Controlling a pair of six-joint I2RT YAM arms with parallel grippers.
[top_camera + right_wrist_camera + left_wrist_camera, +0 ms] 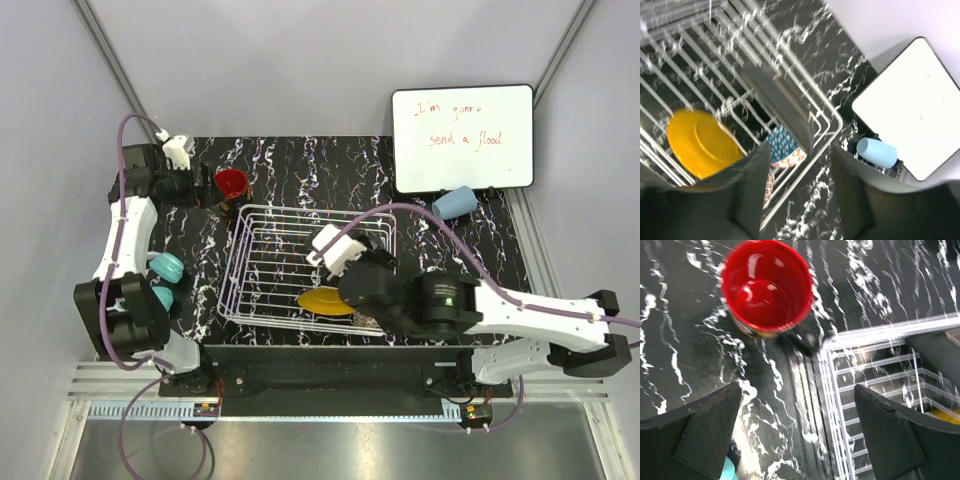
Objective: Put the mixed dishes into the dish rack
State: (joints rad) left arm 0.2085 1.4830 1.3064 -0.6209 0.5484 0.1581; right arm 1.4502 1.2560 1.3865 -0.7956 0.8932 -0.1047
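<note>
The glossy red mug (231, 183) stands upright on the black marble table just beyond the far left corner of the white wire dish rack (240, 250). My left gripper (208, 195) is open and empty beside it. In the left wrist view the mug (767, 287) lies ahead of the gripper (797, 435), with the rack (875, 335) to the right. My right gripper (372, 258) hovers open and empty over the rack's right end (835, 127). A yellow plate (697, 145) and a blue patterned bowl (782, 147) lie in the rack. The light blue cup (876, 152) lies outside it.
A whiteboard (462, 138) stands at the back right, the light blue cup (455, 203) at its foot. Two teal rounded objects (165, 268) sit left of the rack by the left arm. A grey flat piece (780, 95) stands inside the rack.
</note>
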